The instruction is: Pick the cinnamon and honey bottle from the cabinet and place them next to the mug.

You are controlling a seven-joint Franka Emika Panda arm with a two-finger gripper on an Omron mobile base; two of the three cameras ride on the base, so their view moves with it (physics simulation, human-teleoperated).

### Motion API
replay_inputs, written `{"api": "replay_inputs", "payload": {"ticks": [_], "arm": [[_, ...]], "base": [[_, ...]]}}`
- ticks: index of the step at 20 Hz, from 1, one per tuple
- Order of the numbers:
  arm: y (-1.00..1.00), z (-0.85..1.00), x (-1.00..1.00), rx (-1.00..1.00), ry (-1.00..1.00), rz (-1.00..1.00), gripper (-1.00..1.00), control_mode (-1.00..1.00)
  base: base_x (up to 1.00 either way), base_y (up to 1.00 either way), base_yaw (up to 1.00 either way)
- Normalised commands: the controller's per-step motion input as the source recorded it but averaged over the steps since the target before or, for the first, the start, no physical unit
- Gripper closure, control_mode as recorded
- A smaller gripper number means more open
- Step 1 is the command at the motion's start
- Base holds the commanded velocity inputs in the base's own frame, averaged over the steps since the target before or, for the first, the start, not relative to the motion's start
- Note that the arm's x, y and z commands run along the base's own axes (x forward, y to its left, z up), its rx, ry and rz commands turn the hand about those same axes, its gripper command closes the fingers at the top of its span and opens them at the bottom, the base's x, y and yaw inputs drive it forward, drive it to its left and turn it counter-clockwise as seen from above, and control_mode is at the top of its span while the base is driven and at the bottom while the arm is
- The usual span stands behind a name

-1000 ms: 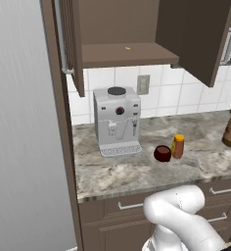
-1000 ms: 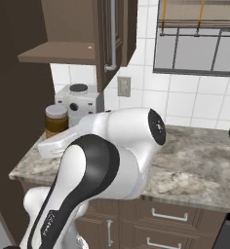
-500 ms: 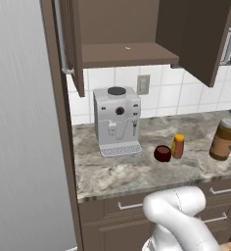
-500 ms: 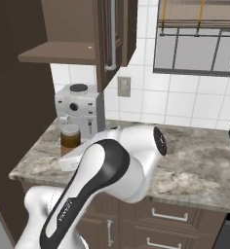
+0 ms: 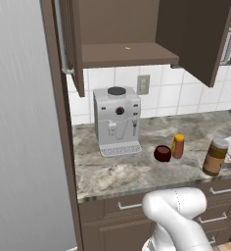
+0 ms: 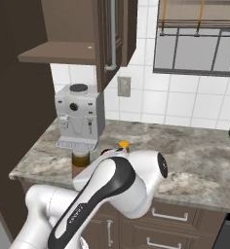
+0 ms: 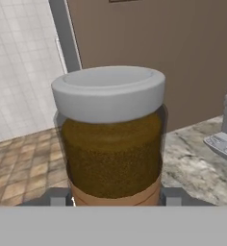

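Note:
The cinnamon point(image 7: 113, 144), a jar of brown powder with a grey lid, sits between the fingertips of my gripper point(image 7: 113, 198), which is shut on it. Seen from the left base, the cinnamon point(image 5: 215, 157) is low over the counter's front right part, apart from the other two things. The orange honey bottle point(image 5: 177, 146) stands on the counter, close beside the dark red mug point(image 5: 162, 153) on its right. The cabinet point(image 5: 127, 49) above has its doors open and a bare shelf. In the right base view the cinnamon point(image 6: 80, 163) peeks out behind my arm, near the honey bottle's cap point(image 6: 123, 144).
A white coffee machine point(image 5: 116, 120) stands at the back of the marble counter point(image 5: 112, 174), left of the mug. A tall grey panel point(image 5: 24, 147) bounds the counter on the left. Drawers point(image 5: 220, 191) run below the counter's front edge.
My gripper has carried the cinnamon leftward and lower, from the right edge of the left base view toward the honey bottle and mug. Those two have not moved.

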Motion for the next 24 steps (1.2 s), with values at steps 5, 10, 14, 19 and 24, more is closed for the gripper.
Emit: {"api": "replay_inputs", "payload": {"ticks": [5, 10, 14, 19, 24], "arm": [[-0.14, -0.50, 0.46, 0.00, 0.00, 0.02, 1.00, -1.00], [-0.11, -0.18, 0.62, 0.00, 0.00, 0.03, 1.00, -1.00], [0.00, -0.03, 0.29, 0.00, 0.00, 0.00, 1.00, -1.00], [0.00, -0.11, 0.17, 0.00, 0.00, 0.00, 1.00, -1.00], [0.00, -0.37, 0.25, 0.00, 0.00, -0.06, 1.00, -1.00]], "base": [[0.00, 0.00, 0.00], [0.00, 0.00, 0.00], [0.00, 0.00, 0.00], [0.00, 0.00, 0.00], [0.00, 0.00, 0.00]]}}
